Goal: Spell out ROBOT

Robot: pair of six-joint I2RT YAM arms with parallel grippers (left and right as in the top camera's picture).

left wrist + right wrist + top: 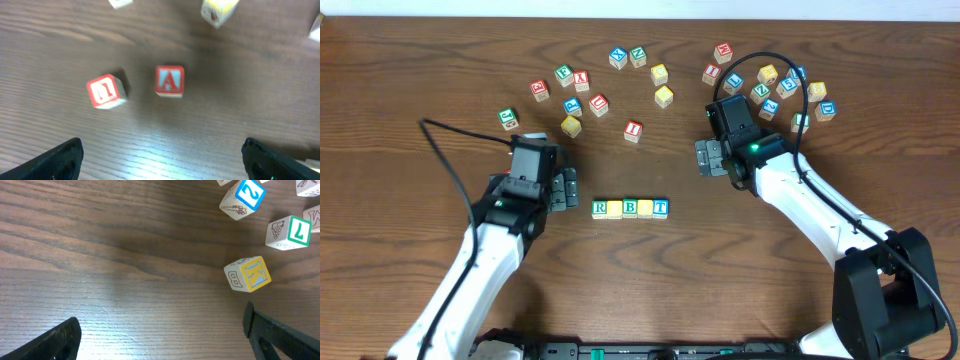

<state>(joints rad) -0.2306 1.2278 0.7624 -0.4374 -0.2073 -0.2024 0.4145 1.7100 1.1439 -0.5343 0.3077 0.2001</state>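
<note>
Wooden letter blocks in a short row are sitting side by side in the middle of the brown wooden table. A green R is sitting at the left end and a blue T at the right end. The black left gripper is hanging just left of the row, fingers spread wide, holding nothing. The black right gripper is spread wide too, near a yellow K block.

Brown table — dark wood grain
</note>
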